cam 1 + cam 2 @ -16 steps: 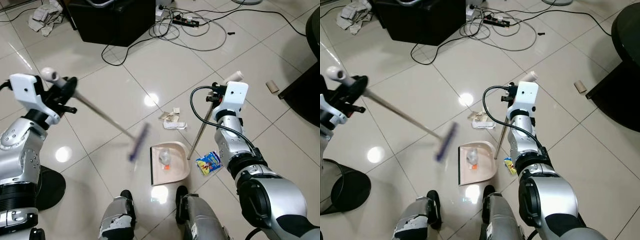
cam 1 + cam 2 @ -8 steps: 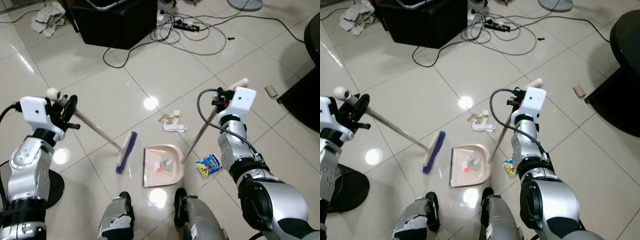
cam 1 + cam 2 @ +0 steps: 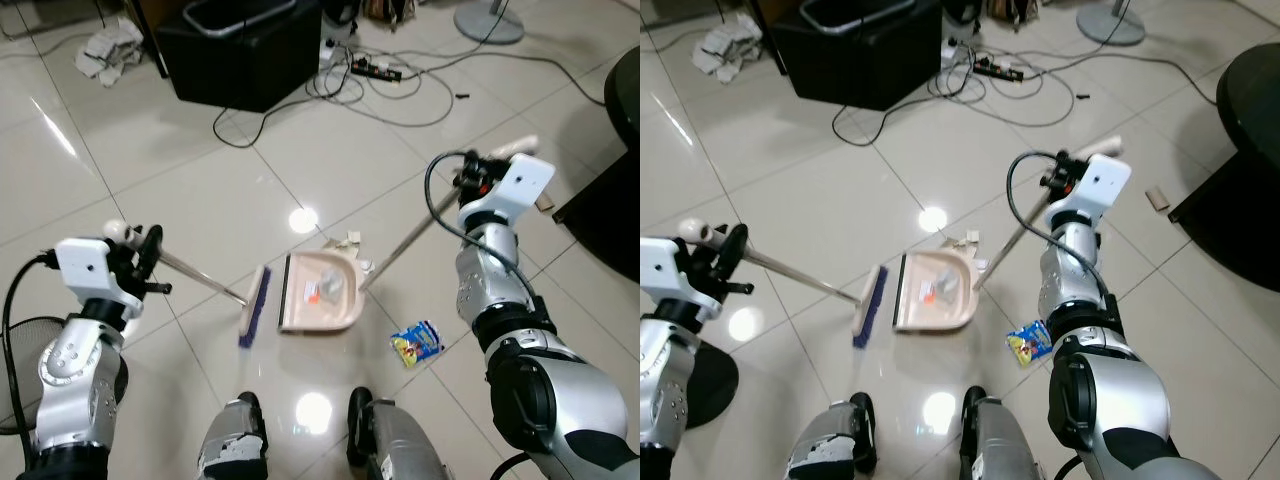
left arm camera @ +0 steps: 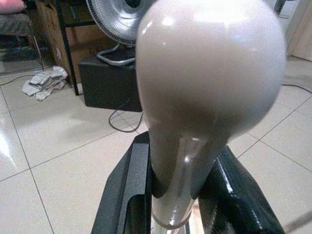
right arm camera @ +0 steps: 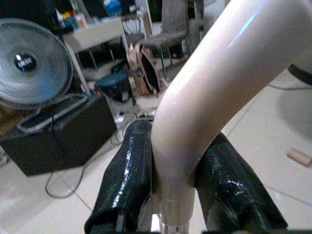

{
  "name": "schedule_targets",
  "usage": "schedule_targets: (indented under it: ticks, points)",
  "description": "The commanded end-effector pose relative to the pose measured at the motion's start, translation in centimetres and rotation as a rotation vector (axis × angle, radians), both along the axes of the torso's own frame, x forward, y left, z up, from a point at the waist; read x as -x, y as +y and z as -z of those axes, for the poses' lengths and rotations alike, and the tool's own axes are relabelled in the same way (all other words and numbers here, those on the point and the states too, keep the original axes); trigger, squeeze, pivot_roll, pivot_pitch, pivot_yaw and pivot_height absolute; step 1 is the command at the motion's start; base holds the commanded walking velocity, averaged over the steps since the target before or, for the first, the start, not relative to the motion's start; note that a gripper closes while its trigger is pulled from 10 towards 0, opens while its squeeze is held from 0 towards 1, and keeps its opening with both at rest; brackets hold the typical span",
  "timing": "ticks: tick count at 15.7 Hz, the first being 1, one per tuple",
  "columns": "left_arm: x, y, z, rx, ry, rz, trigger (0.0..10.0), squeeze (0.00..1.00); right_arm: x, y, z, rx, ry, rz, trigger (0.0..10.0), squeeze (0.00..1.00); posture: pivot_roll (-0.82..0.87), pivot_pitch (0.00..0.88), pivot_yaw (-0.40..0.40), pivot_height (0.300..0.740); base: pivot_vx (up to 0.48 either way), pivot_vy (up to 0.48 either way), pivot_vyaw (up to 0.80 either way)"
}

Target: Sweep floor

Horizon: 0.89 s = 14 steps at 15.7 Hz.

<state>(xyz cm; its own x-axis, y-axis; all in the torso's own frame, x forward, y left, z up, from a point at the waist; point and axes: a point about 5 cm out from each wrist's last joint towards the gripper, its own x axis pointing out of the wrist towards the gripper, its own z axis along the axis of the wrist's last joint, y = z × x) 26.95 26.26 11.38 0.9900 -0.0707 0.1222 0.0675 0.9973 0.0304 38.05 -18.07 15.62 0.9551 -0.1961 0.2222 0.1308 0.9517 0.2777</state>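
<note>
Floor (image 3: pixel 200 190) sweeping looked partly done: left tool (image 3: pixel 135 262) clamped the broom (image 3: pixel 252 305), right tool (image 3: pixel 478 178) clamped the part-filled dustpan (image 3: pixel 318 295), with a wrapper (image 3: pixel 417 342) and paper scraps (image 3: pixel 347 242) unswept.

Blue-bristled broom (image 3: pixel 252 307) head just beside beige dustpan (image 3: pixel 318 294) mouth — scraps inside pan.

Floor (image 3: pixel 150 160): glossy pale tiles w/ lamp glare. Broom (image 3: pixel 252 306): thin metal shaft, smooth cream plastic knob, blue bristles. Dustpan (image 3: pixel 318 293): matt beige plastic, shiny metal pole. Wrapper (image 3: pixel 416 342): shiny foil-like. Crumpled paper scraps (image 3: pixel 348 241). Claw fingers (image 5: pixel 127 180): glossy black plastic.
</note>
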Motion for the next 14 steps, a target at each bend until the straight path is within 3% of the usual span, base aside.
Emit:
schedule_targets:
  ticks: [1, 5, 7, 11, 14]
  points:
    - [0.5, -0.3, 0.9, -0.012, 0.045, 0.005, 10.0, 0.00, -0.2, -0.5, -1.1, -0.014, -0.045, 0.007, 10.0, 0.00, 0.09, 0.179, -0.041, 0.740, 0.000, 0.000, 0.00]
    - [1.2, -1.4, -0.2, -0.056, 0.060, 0.048, 10.0, 0.00, -0.2, -1.5, -2.8, -0.046, -0.112, 0.019, 10.0, 0.00, 0.08, 0.185, -0.030, 0.740, 0.000, 0.000, 0.00]
    - [1.6, -2.2, -1.9, -0.198, 0.075, 0.093, 10.0, 0.00, -0.6, -1.4, -4.9, -0.046, -0.157, -0.027, 10.0, 0.00, 0.08, 0.186, -0.028, 0.740, 0.000, 0.000, 0.00]
    - [2.2, -2.3, -4.6, -0.195, 0.029, 0.064, 10.0, 0.00, -0.8, -1.5, -6.8, -0.012, -0.180, -0.074, 10.0, 0.00, 0.09, 0.189, -0.035, 0.740, 0.000, 0.000, 0.00]
    - [1.6, -3.2, -5.2, -0.202, 0.037, -0.019, 10.0, 0.00, -0.8, -1.3, -7.3, 0.016, -0.159, -0.119, 10.0, 0.00, 0.09, 0.181, -0.039, 0.740, 0.000, 0.000, 0.00]
